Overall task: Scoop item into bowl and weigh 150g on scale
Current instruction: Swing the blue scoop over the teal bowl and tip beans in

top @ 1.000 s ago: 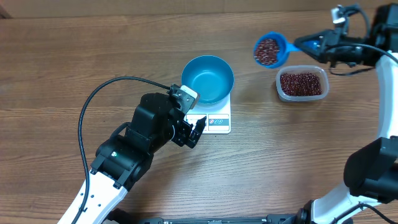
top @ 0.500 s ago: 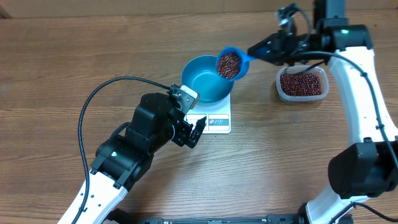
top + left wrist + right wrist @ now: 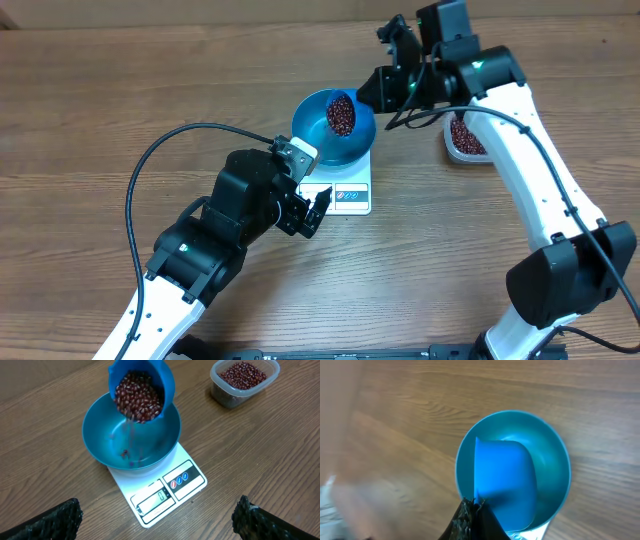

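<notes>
The beans (image 3: 138, 396) are being tipped from the scoop (image 3: 167, 382) into the bowl (image 3: 100, 435) on the scale (image 3: 170, 487). The scoop is clamped by the jaws of the right gripper (image 3: 470, 512). The jaws of the left gripper (image 3: 312, 212) are spread wide and empty. If the scoop is tipped too fast, the weight may be overshot or beans spilled.

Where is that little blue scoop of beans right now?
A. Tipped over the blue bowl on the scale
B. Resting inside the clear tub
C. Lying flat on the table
A: the scoop is tilted above the bowl, its beans spilling in, and the bowl sits on the scale.
</notes>
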Available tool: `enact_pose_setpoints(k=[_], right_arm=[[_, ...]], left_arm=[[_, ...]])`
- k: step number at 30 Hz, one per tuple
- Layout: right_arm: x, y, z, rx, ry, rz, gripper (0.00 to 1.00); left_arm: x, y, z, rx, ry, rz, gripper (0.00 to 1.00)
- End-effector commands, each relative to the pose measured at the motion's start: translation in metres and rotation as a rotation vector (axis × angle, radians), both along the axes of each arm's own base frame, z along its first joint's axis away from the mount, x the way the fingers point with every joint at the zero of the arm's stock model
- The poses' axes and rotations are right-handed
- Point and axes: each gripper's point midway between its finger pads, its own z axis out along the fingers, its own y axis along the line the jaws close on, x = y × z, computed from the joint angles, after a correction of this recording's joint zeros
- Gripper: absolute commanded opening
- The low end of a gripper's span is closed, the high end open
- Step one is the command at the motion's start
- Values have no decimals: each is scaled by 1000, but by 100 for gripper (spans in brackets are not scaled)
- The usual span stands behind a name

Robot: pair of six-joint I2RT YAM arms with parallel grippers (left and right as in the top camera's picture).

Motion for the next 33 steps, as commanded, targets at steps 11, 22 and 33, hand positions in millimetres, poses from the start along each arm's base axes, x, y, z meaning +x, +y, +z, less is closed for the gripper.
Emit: enact_pose_setpoints(k=[11,22,33], right_arm=[[18,-6,20,-131,-158,-86,4],[22,-11,19,-161,-174,-110,4],[18,-2,15,-287,-225,-127,4]], left_arm=[[0,-1,-2,-10,11,0,100],[0,-1,-2,-10,11,0,100],[0,-1,-2,-10,11,0,100]])
